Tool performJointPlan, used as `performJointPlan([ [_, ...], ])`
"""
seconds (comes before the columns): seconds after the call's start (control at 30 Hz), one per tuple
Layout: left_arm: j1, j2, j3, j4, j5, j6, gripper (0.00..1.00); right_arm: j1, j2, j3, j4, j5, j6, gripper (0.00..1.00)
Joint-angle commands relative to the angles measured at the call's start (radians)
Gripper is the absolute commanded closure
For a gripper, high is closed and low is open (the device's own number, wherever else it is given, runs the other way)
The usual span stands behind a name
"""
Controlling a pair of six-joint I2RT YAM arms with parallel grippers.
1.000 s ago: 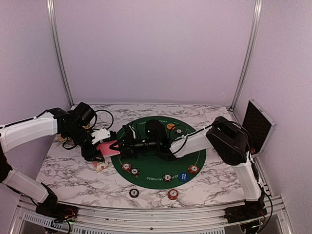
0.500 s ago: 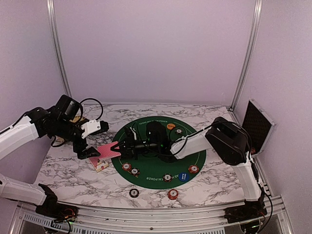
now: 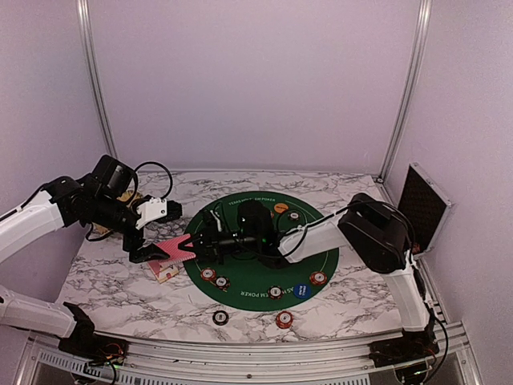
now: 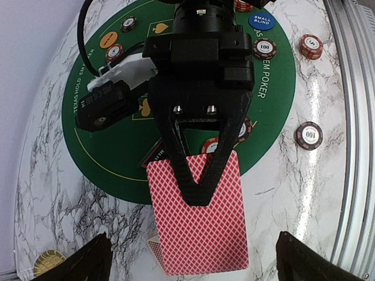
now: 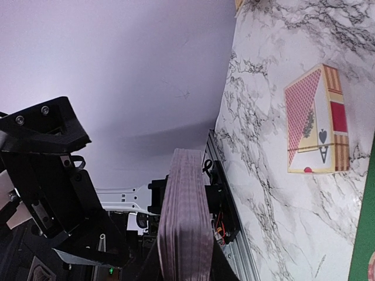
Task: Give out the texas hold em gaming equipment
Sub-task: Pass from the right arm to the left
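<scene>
My right gripper (image 3: pixel 193 245) reaches left across the green mat (image 3: pixel 256 305) and is shut on a deck of red-backed playing cards (image 3: pixel 175 249). The left wrist view shows its black fingers (image 4: pixel 199 175) pinching the deck (image 4: pixel 202 234) over the mat's edge. In the right wrist view the deck (image 5: pixel 186 216) stands edge-on between the jaws. My left gripper (image 3: pixel 155 233) is open just left of the deck, with nothing between its fingers. Poker chips (image 3: pixel 208 273) and a blue button (image 3: pixel 300 290) lie on the mat. Two chips (image 3: pixel 284 319) lie on the marble near the front.
A card box (image 3: pixel 164 271) lies on the marble under the deck, also seen as the box (image 5: pixel 316 120) in the right wrist view. A black case (image 3: pixel 425 204) leans at the far right. An orange chip (image 3: pixel 280 208) sits at the mat's far side.
My left gripper was partly open at the deck a second ago; it has opened wider and its arm has risen. The right gripper keeps the deck in place.
</scene>
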State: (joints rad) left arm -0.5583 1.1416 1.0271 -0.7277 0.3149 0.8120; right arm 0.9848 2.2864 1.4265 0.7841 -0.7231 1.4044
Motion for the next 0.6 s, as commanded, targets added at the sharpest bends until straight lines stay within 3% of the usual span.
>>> performJointPlan([
  [0.0,-0.005,-0.002,-0.041,0.053,0.001,-0.017,0.01,0.016,-0.070,0.060,0.048,0.008,0.004,0.93],
  [0.57,-0.005,0.067,-0.095,0.108,-0.026,-0.058,0.01,0.032,-0.087,0.067,0.080,-0.002,0.017,0.93],
])
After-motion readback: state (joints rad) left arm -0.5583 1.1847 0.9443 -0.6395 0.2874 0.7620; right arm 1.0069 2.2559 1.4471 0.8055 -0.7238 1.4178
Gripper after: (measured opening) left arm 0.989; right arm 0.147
